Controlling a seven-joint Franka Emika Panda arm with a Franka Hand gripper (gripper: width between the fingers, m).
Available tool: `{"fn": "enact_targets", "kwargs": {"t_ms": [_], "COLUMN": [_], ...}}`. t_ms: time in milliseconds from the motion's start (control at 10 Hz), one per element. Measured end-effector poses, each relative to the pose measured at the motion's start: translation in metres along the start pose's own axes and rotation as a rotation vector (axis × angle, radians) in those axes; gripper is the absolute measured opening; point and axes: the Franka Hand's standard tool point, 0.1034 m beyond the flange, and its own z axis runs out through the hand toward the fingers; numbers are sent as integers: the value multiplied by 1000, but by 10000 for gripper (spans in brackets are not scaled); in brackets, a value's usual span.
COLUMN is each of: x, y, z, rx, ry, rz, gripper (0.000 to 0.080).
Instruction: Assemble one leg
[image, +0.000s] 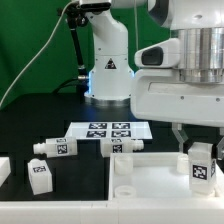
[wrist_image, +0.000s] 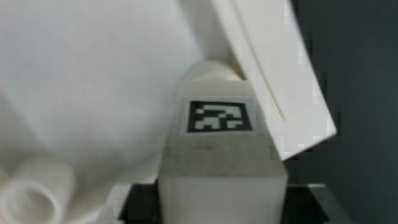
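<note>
My gripper (image: 202, 152) is shut on a white leg (image: 203, 165) with a marker tag, holding it upright over the right part of the big white square top (image: 150, 185). In the wrist view the leg (wrist_image: 222, 140) fills the middle, its tag facing the camera, clamped between the dark fingers (wrist_image: 146, 200) above the top's raised rim (wrist_image: 285, 80). Its lower end is hidden against the top. Other legs lie on the table: one (image: 52, 148) and one (image: 125, 146) behind the top, one (image: 40, 174) at the exterior view's left.
The marker board (image: 110, 129) lies behind the legs, in front of the arm's white base (image: 108, 70). A white block (image: 3, 170) sits at the exterior view's far left edge. A green backdrop stands behind.
</note>
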Motion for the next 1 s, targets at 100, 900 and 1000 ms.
{"fn": "enact_targets", "kwargs": {"t_ms": [100, 900, 1000], "x": [-5, -6, -8], "y": [-3, 0, 0], "z": [0, -2, -3], "rx": [-2, -10, -30], "ry": [0, -47, -29], "rz": [130, 445, 310], "gripper": [284, 610, 610]}}
